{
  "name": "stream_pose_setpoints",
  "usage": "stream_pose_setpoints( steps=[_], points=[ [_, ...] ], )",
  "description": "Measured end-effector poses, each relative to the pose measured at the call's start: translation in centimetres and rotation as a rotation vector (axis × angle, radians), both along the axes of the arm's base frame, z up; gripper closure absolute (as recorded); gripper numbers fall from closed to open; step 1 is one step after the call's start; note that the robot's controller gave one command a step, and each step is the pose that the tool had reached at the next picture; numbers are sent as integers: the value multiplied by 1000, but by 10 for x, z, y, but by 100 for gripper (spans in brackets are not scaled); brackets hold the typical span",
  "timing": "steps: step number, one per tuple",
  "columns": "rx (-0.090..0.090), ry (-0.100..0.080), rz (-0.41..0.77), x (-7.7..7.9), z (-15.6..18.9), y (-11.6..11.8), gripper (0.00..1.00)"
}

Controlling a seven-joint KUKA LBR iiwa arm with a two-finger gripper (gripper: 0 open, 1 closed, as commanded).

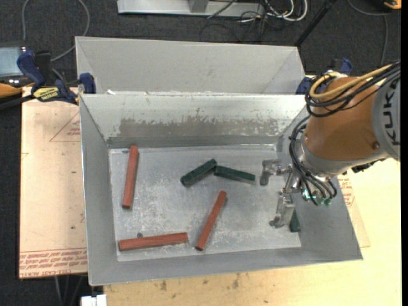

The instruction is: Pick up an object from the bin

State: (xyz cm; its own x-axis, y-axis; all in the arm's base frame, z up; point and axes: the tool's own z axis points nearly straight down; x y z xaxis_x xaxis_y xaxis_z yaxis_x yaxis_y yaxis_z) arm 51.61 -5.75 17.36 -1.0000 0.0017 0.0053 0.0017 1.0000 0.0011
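Camera view is looking down into the grey metal bin [191,123]. At its left, an upright red-brown bar [130,177] is lying on the floor near the left wall. Below it, a front red-brown bar [153,241] is lying along the near edge, and a slanted red-brown bar [211,220] is angling up from just beside its right end. In the middle, a left green bar [198,172] and a right green bar [234,174] are meeting end to end in a shallow angle, close above the top end of the slanted red-brown one.

Further right, the hand [283,219] is reaching low over the floor by the right wall. A small dark green piece [294,222] is sitting just beside it on its right; whether they are touching is not clear. I cannot tell whether the hand is apart or together.

Nothing is looking lifted, so the task is seemingly at the approach, with the grasp and the raise still to do
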Motion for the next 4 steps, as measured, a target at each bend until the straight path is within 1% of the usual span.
stream_pose_setpoints(
  steps=[1,2,3,4],
  points=[
    [4,-3,225,-3,-63,107,0],
    [3,-9,527,-18,-98,169,0],
    [0,-18,985,-29,-101,198,0],
    [2,-8,983,-32,-103,198,100]
  ],
)
